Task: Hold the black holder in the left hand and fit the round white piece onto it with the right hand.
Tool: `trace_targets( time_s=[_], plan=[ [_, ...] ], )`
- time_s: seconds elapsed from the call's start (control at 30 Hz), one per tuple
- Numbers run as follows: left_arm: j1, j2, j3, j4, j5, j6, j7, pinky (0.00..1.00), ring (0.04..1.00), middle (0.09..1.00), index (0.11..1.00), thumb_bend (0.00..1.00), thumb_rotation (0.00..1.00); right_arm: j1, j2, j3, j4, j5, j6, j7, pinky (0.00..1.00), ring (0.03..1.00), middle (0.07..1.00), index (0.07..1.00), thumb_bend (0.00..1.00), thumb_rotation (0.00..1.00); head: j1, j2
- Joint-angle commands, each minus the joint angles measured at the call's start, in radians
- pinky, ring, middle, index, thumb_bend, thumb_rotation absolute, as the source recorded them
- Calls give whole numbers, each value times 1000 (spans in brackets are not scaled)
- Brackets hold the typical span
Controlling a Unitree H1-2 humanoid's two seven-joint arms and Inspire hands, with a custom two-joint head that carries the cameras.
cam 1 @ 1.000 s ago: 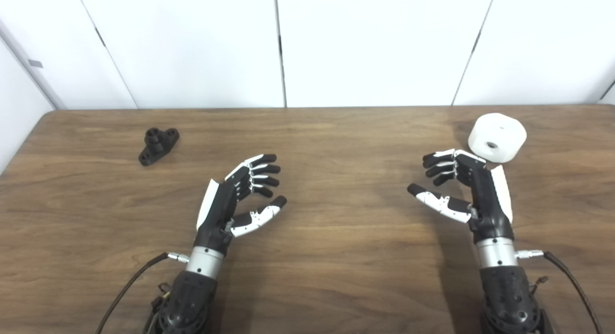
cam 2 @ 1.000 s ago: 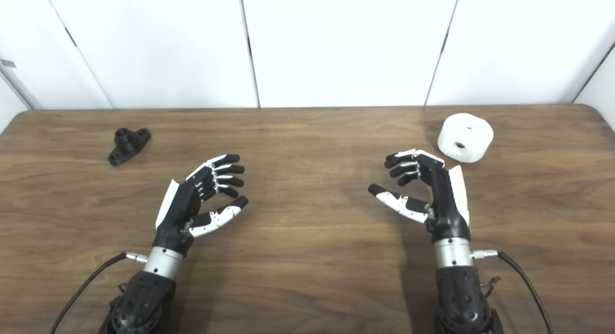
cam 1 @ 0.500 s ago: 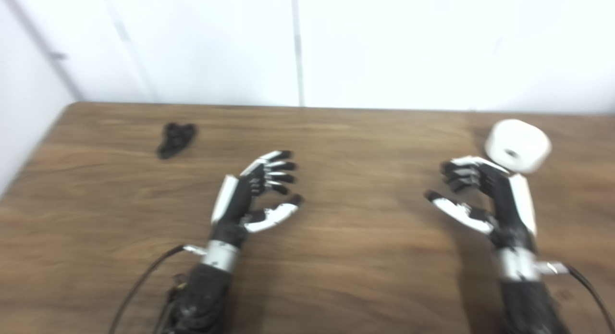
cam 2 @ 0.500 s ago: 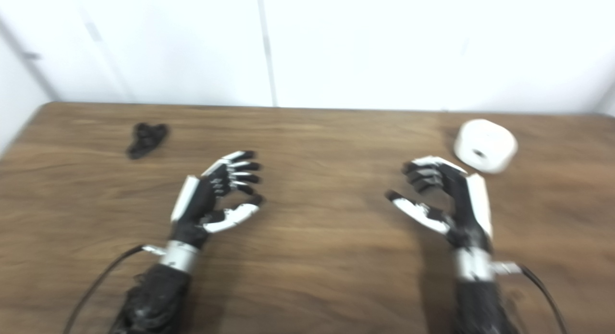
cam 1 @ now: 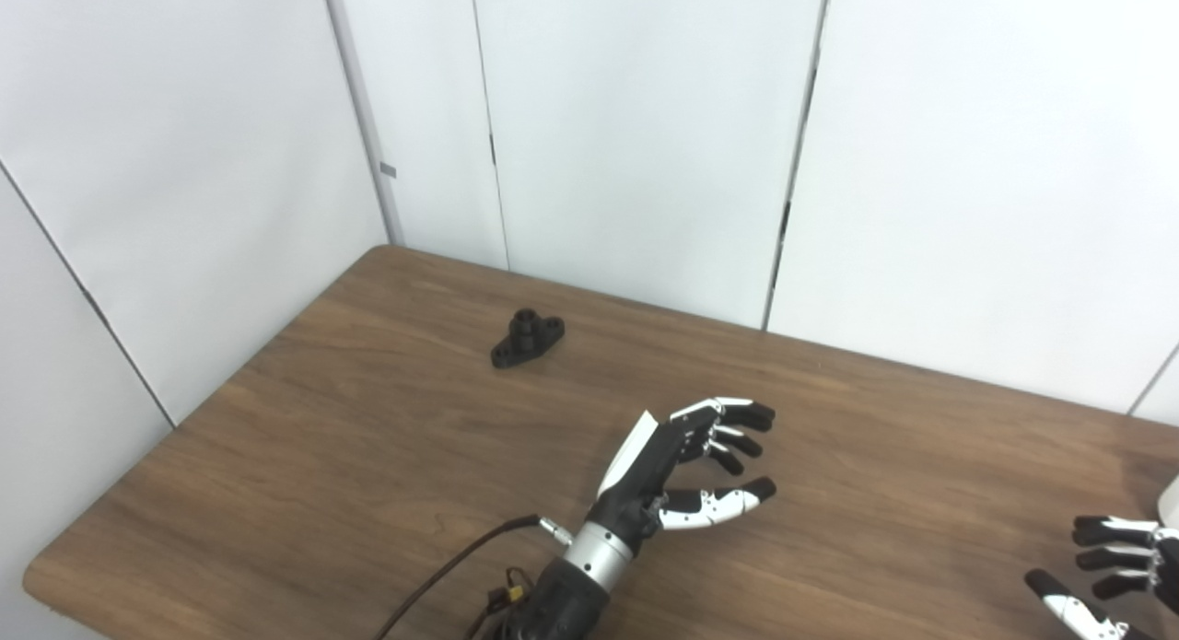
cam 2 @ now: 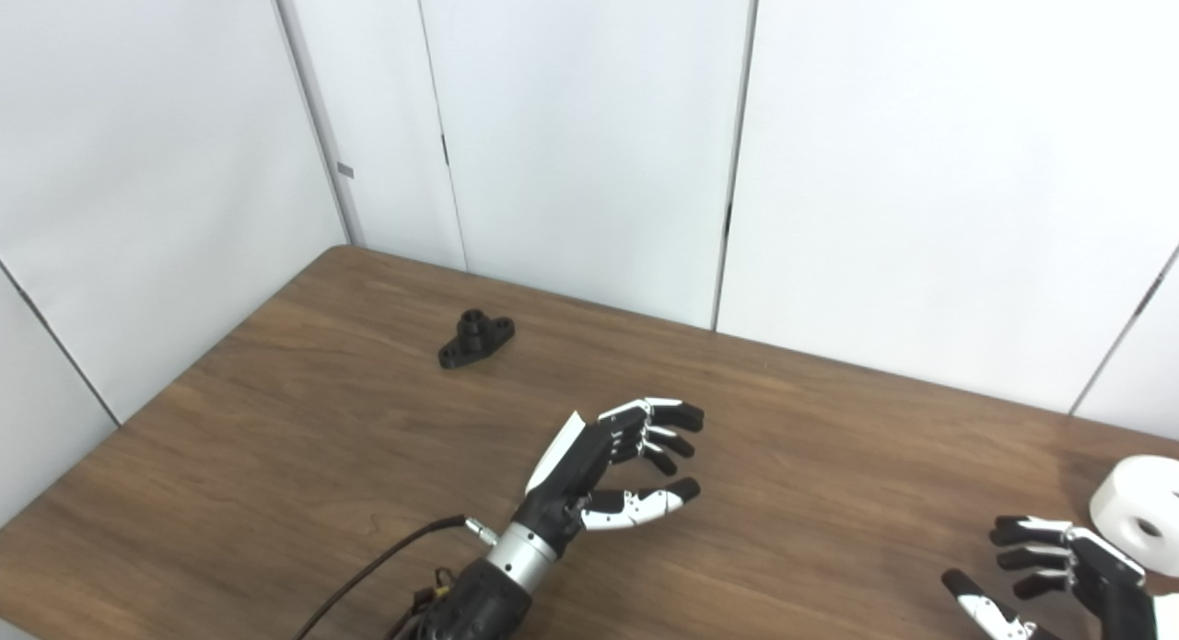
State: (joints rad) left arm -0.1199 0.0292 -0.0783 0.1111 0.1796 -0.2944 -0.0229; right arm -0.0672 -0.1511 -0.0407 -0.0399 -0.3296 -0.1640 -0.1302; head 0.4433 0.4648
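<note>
Black holder (cam 1: 527, 338): seen lying flat on the table, out toward the far left corner, with its little round post pointing up. Nothing is touching it.

Left hand (cam 1: 683, 470): found near the middle of the table, palm turned sideways toward the right. Fingers (cam 1: 732, 419) are spread and loosely curled, with the thumb stretched out below them, so it's opened up with nothing held. It's well apart from the holder, which sits farther back and off to the left.

Round white piece (cam 2: 1140, 514): parked on the table at the far right edge of the right eye view, center hole visible on the side facing the camera. In the left eye view only a tiny sliver is caught at the frame edge.

Right hand (cam 2: 1059, 566): cut off at the bottom right corner, so only part is shown. Fingers are bent a bit but kept apart from the thumb, nothing gripped. It's just beside the white piece, on its near left side, though contact can't be made out.

Table (cam 1: 368, 437): dark wood grain, rounded corners, pushed up against the wall.

Wall (cam 2: 571, 133): plain white panels split by thin dark seams.

Cable (cam 1: 451, 566): a dark cord is seen running off the left wrist toward the bottom edge.
</note>
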Motion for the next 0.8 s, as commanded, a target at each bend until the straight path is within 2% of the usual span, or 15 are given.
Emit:
trace_targets(
  time_s=[0.0, 0.1, 0.2, 0.27, 0.4, 0.53, 0.67, 0.77],
  plan=[
    [21, -6, -1, 29, 7, -19, 20, 586, 686, 756, 730, 575, 76, -29, -5, -1, -18, -5, -50, -21, 369, 517, 626, 496, 498, 125, 0, 1],
    [17, -4, 6, 6, -3, -14, 27, 591, 713, 758, 731, 586, 62, -31, -6, -2, -18, 0, -51, -18, 369, 516, 627, 496, 497, 123, 1, 3],
    [9, -1, 20, -27, -8, -2, 35, 555, 699, 742, 716, 620, 18, -30, -5, -3, -24, 2, -43, -16, 373, 518, 628, 496, 497, 123, 1, 3],
    [-4, 19, 30, -65, -25, 27, 16, 547, 683, 734, 701, 642, 3, -28, -6, -2, -28, -2, -37, -15, 370, 515, 626, 496, 497, 124, -1, 6],
    [-49, 114, 24, -92, -20, 54, -61, 458, 568, 668, 671, 681, 0, -23, -7, 0, -35, 0, -34, -9, 369, 514, 625, 496, 497, 124, 0, 14],
    [-85, 189, 29, -111, -45, 99, -122, 477, 602, 662, 665, 744, 0, -21, -8, -1, -43, -1, -24, -6, 369, 513, 621, 496, 498, 125, 1, 16],
    [-119, 253, 44, -133, -23, 143, -134, 526, 648, 702, 673, 746, 0, -18, -12, -2, -50, -6, -18, -2, 373, 517, 620, 496, 497, 123, 5, 18],
    [-142, 287, 69, -146, -24, 174, -135, 523, 638, 714, 669, 748, 0, -19, -15, -4, -45, -5, -22, -1, 372, 515, 618, 496, 497, 124, 6, 18]
  ],
)
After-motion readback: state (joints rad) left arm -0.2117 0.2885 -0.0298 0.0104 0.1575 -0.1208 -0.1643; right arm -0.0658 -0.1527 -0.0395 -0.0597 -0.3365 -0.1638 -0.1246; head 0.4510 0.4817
